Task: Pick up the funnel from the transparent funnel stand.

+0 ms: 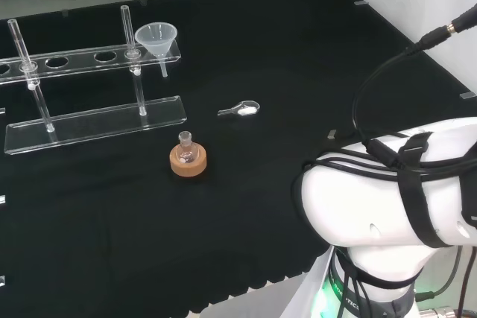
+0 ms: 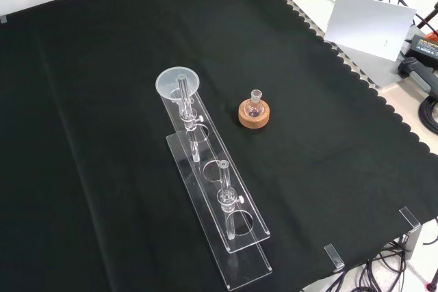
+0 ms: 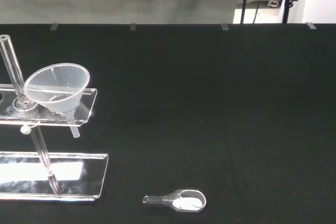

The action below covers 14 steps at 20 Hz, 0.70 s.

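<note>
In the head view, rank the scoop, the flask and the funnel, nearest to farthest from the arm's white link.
1. Scoop, mid-cloth, and flask, left of it: too close to call.
2. Funnel, in the stand's right end, farthest.

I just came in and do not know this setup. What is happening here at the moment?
Nothing is being handled yet. The funnel sits in the end hole of the transparent funnel stand. In the head view, a small flask on a cork ring stands in front of the stand, and a clear scoop lies to its right.
</note>
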{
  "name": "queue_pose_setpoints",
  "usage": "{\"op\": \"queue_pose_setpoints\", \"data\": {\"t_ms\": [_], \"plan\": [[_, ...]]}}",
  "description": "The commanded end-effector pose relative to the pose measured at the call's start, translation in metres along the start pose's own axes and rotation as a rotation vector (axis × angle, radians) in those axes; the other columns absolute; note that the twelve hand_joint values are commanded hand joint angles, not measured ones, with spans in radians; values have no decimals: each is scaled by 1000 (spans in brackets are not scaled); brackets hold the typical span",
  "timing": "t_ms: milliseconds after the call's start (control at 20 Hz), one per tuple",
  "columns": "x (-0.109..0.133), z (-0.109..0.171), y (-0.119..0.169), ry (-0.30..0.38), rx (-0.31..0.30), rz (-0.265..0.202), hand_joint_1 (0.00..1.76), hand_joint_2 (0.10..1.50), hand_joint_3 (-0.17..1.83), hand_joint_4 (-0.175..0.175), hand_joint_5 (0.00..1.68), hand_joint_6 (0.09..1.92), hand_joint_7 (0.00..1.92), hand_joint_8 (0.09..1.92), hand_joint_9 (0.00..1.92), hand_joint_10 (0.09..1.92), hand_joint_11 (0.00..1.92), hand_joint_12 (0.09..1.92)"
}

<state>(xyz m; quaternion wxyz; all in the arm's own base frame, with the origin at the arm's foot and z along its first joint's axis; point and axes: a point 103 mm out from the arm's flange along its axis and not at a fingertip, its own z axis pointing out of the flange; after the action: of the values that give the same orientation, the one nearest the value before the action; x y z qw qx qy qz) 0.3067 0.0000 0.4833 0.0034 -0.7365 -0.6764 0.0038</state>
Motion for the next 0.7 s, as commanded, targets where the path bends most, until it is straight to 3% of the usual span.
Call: {"op": "queue_pose_setpoints", "data": {"t_ms": [50, 550, 700], "plan": [[1, 2, 1, -10, -5, -2, 13, 527, 449, 45, 0, 87, 0, 87, 0, 87, 0, 875], [13, 14, 31, -10, 25, -47, 19, 616, 240, 42, 0, 87, 0, 87, 0, 87, 0, 721], [21, 22, 48, -21, 30, -69, 129, 647, 166, 40, 0, 87, 0, 87, 0, 87, 0, 431]]}}
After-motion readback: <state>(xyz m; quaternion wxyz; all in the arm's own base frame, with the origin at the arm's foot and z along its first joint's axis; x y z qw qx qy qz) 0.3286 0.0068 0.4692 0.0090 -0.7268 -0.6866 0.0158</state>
